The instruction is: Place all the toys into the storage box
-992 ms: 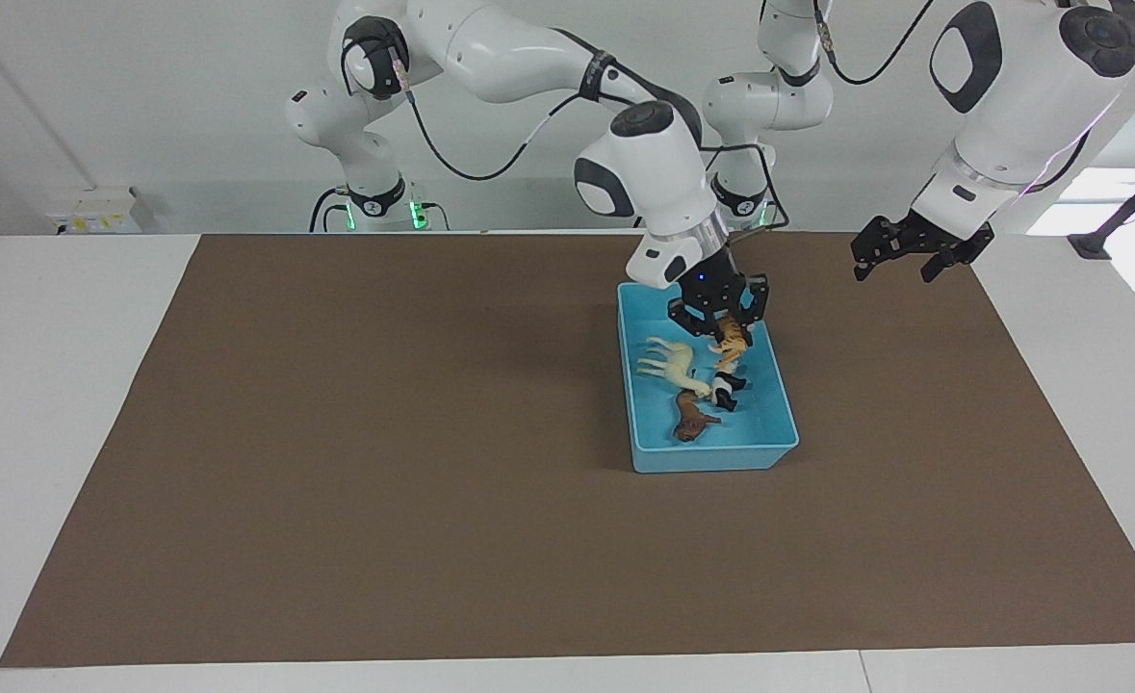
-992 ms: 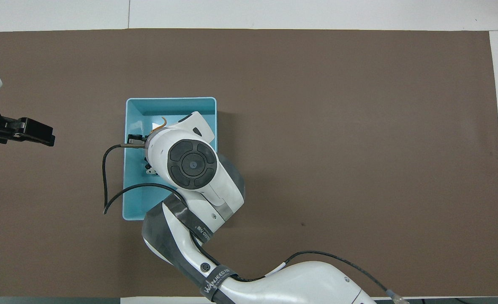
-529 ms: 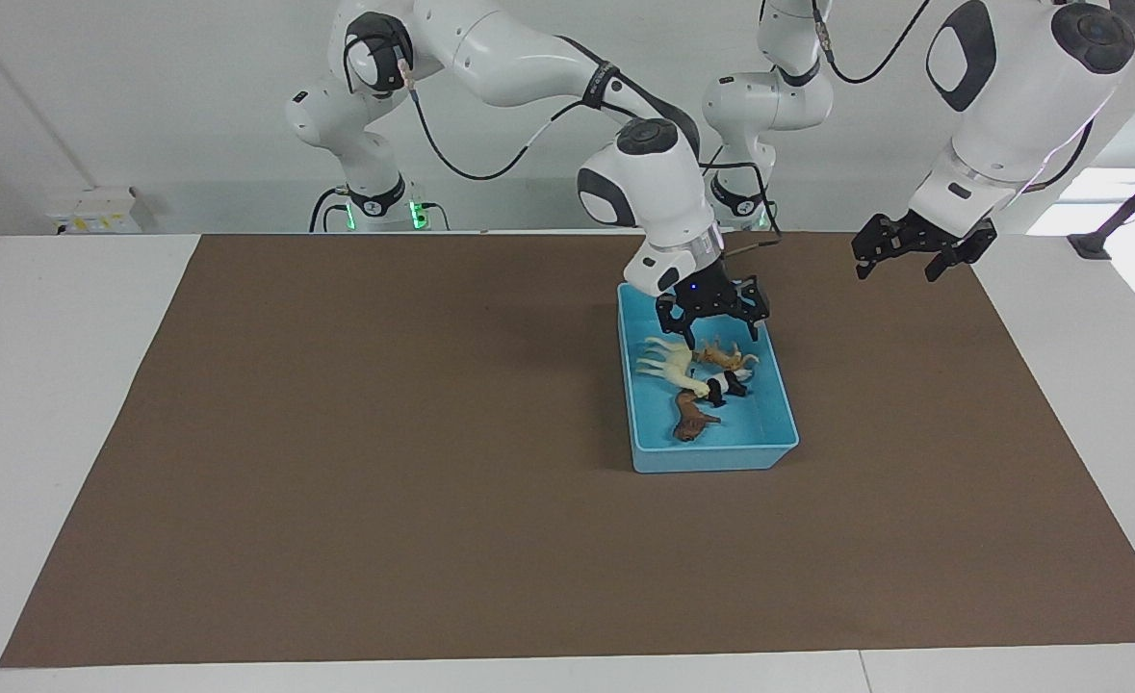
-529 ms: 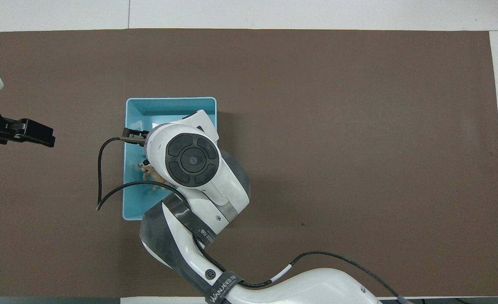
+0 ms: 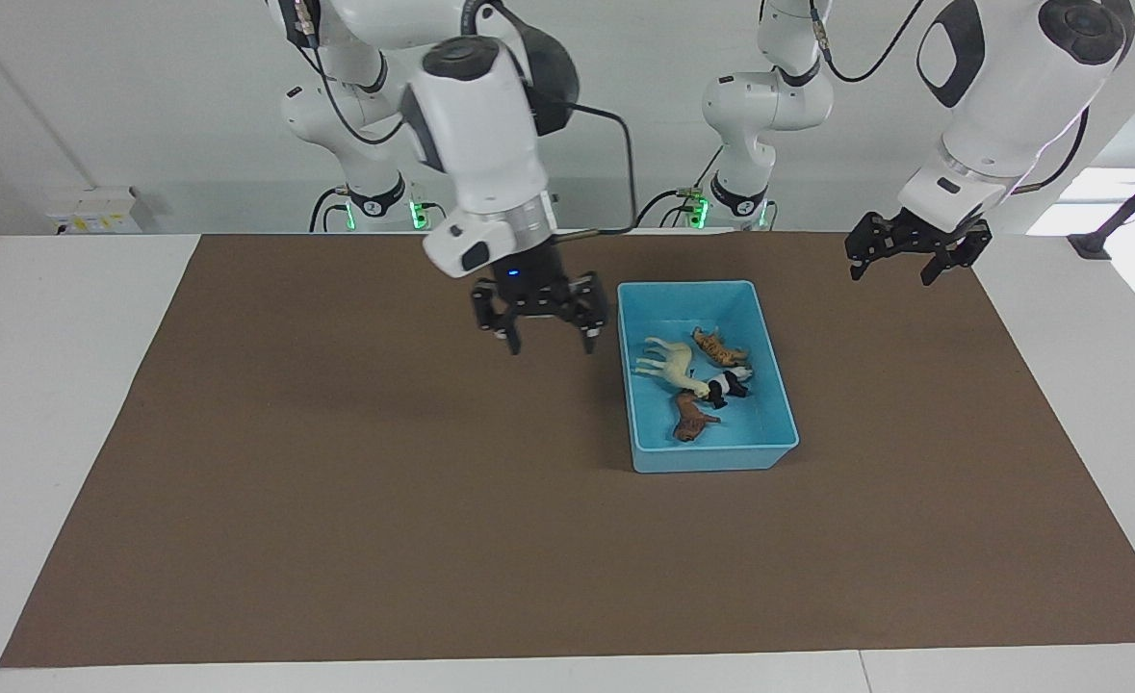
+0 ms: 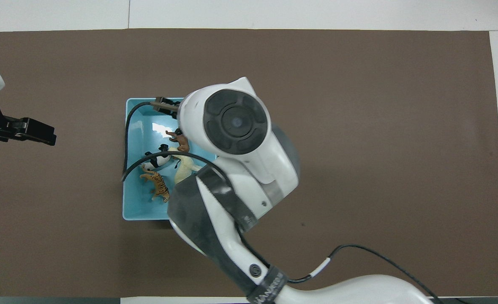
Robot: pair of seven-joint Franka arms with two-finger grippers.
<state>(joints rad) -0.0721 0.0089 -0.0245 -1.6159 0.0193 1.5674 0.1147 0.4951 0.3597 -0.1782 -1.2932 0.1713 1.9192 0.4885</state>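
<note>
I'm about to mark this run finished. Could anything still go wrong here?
Little, probably. All four toys lie in the blue box: horse, tiger, panda and lion. The right claw hangs open, raised over the mat beside the box; a low sweep might nudge it. The left claw waits apart.

Four toys (image 5: 692,375) inside the storage box (image 5: 711,457), on the mat (image 5: 336,529).
</note>
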